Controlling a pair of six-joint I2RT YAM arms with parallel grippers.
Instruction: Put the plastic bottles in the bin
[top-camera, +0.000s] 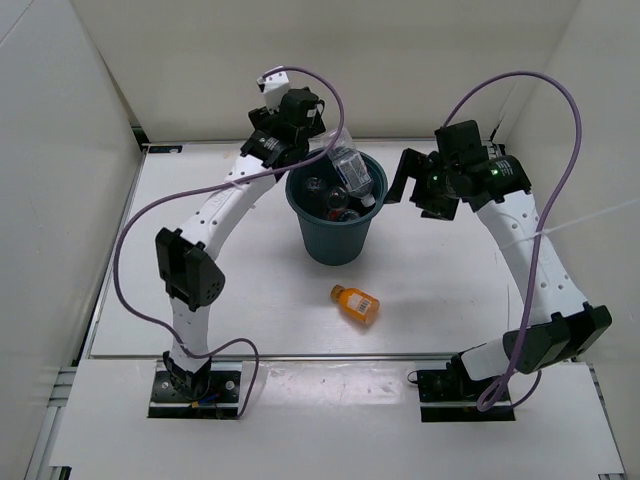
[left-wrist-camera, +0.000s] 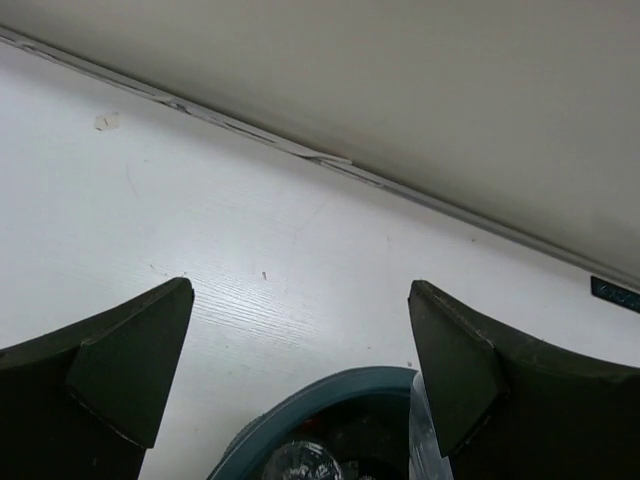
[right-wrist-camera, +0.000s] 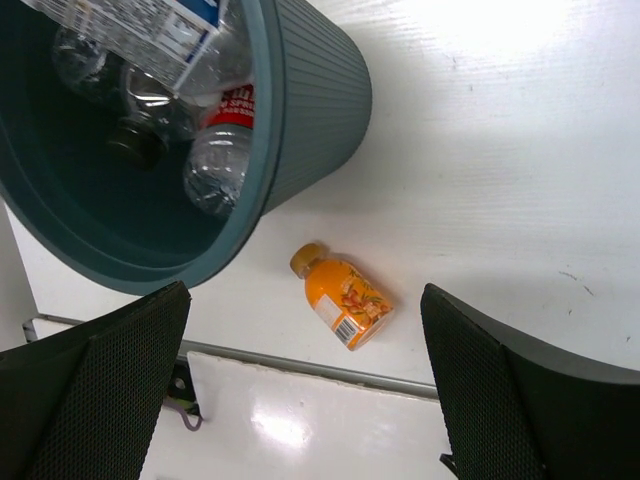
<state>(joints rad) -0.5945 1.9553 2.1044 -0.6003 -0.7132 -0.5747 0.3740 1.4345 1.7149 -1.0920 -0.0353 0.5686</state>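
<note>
While both my grippers gape open, left gripper (left-wrist-camera: 300, 300) over the bin (top-camera: 330, 238) far rim, right gripper (top-camera: 420, 190) just right of it: bottles (top-camera: 345, 185) inside, orange bottle (top-camera: 357, 304) lying on table (top-camera: 450, 300), near side.

Robot lab cell: white table (top-camera: 450, 300) w/ white walls (top-camera: 400, 60), left arm (top-camera: 215, 215) & right arm (top-camera: 535, 250) at edge.

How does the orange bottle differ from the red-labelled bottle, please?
The orange bottle lies flat on the table, outside the bin; the red-labelled bottle rests inside the bin. The orange bottle's body is orange; the red-labelled bottle's body is clear. Both are small plastic bottles.
</note>
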